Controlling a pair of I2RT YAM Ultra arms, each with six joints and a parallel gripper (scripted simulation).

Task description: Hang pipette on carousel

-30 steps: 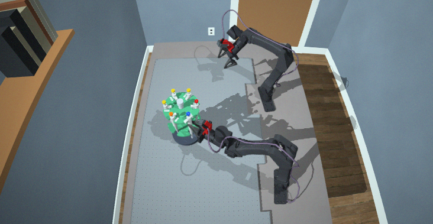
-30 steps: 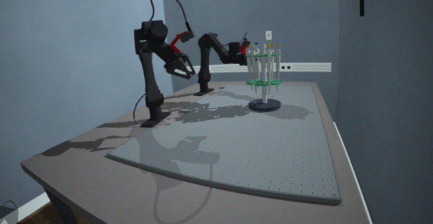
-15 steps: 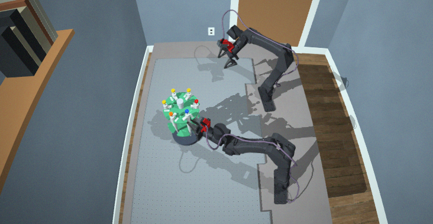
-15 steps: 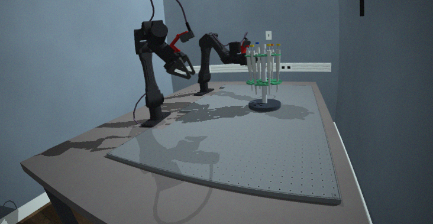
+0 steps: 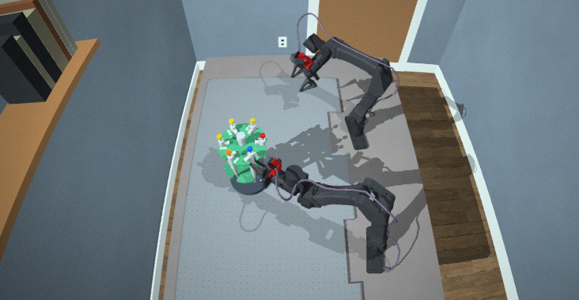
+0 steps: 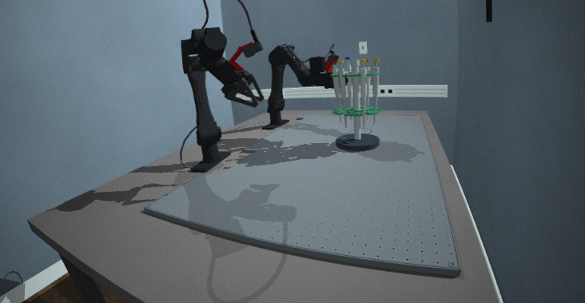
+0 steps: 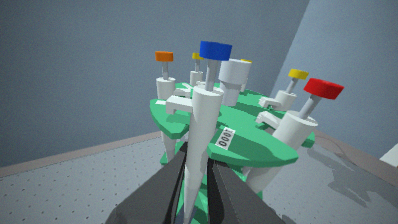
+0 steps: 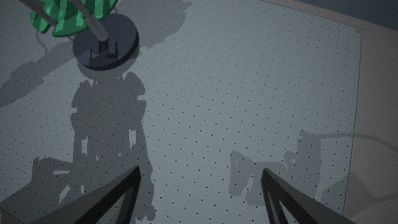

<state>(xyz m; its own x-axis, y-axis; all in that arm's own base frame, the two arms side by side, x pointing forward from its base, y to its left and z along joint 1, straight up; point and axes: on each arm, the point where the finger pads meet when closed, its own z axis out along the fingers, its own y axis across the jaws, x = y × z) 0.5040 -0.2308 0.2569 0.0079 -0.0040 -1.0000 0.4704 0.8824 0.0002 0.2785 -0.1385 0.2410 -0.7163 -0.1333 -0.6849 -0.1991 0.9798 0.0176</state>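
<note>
A white pipette with a blue button stands nearly upright at the rim of the green carousel head. Its finger hook points left in the left wrist view, above the head's surface. A label reading 1000 is on the head just right of its body. My left gripper is shut on this pipette's body below the upper disc. The slot's inner rail and the print on the button are not visible. My right gripper is open and empty, away from the carousel.
Several other pipettes hang around the head, with an orange-button one and a red-button one beside the blue one. The carousel's dark round base stands on the perforated board.
</note>
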